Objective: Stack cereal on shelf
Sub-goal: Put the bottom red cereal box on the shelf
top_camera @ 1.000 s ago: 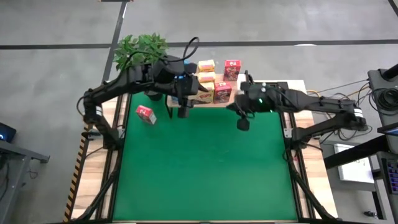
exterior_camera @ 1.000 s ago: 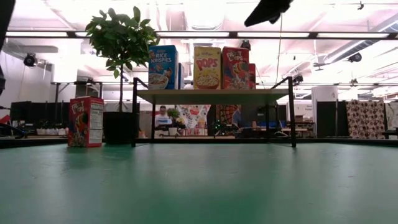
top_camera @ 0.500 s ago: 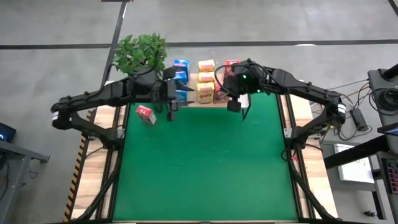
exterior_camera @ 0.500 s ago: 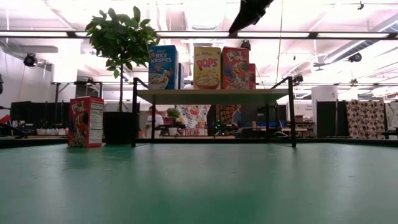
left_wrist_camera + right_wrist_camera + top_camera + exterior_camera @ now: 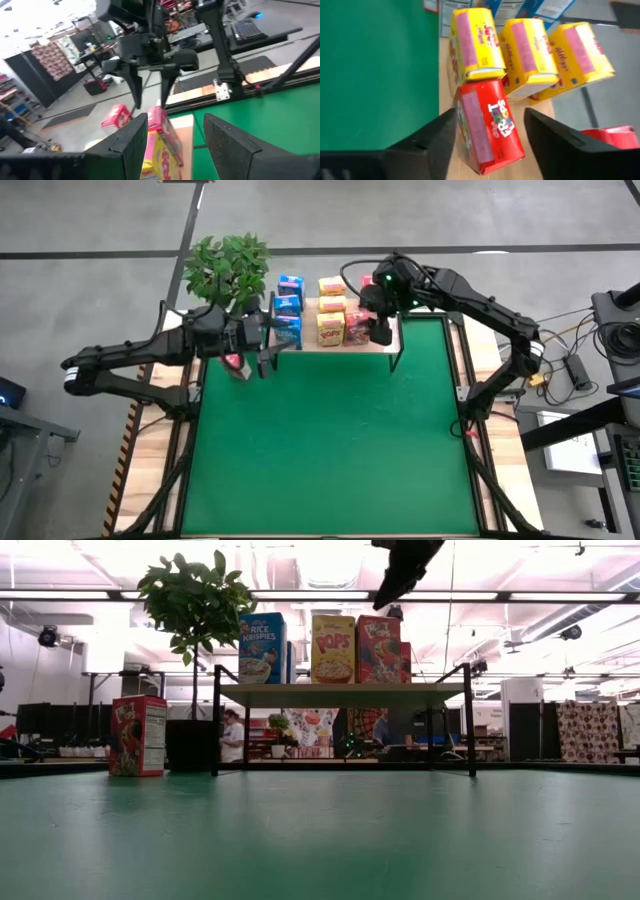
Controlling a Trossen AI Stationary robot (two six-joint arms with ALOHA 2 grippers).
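On the wooden shelf (image 5: 345, 348) at the mat's far edge stand blue cereal boxes (image 5: 287, 305), yellow ones (image 5: 330, 308) and a red one (image 5: 490, 130). My right gripper (image 5: 490, 115) hovers open above this red box, a finger off each side, touching nothing. A second red box (image 5: 615, 135) stands behind it on the shelf. Another red box (image 5: 138, 735) stands upright on the green mat left of the shelf, partly under my left arm. My left gripper (image 5: 265, 360) is open and level, left of the shelf's near left corner, holding nothing.
A potted plant (image 5: 225, 265) stands off the shelf's left end, close behind my left arm. Black shelf legs (image 5: 468, 720) rise from the mat at the far edge. The green mat (image 5: 330, 450) spreads toward the near edge. A person shows in the room behind.
My right gripper has gone from over the mat toward the far edge and up to the shelf, then opened above the red box. My left gripper has drawn back from the shelf's front toward the table's left edge, sinking and tipping up to level, staying open.
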